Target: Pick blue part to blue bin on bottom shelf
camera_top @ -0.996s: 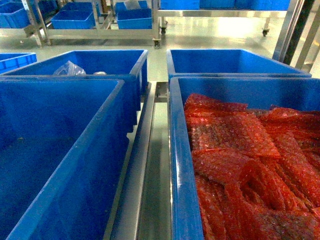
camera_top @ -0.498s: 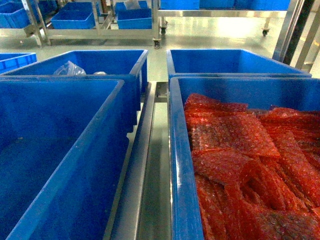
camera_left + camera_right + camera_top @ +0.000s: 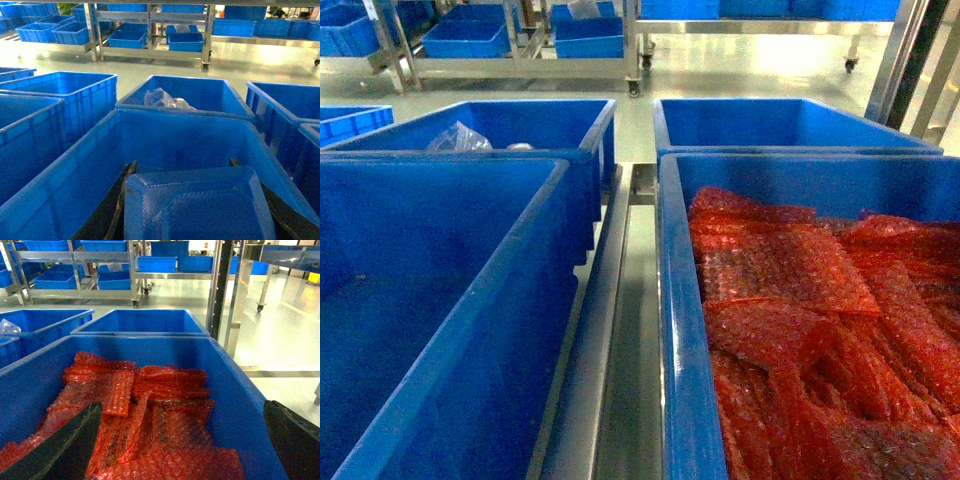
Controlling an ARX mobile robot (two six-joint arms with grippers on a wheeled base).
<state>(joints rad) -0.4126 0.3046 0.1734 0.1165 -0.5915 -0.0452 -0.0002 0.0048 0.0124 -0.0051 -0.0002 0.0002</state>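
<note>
The left gripper [image 3: 197,210] grips a blue part [image 3: 197,205] between its dark fingers [image 3: 107,215], over a large blue bin [image 3: 75,185]. The right gripper [image 3: 180,440] hangs wide open and empty above red bubble wrap [image 3: 145,405] (its bin's rear wall at 12 o'clock).

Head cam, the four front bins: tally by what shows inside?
Red bubble wrap: 1, near right bin
Clear bag: 1, far left bin
Nothing showing: 2, near left bin, far right bin
Total: 4 bins
</note>
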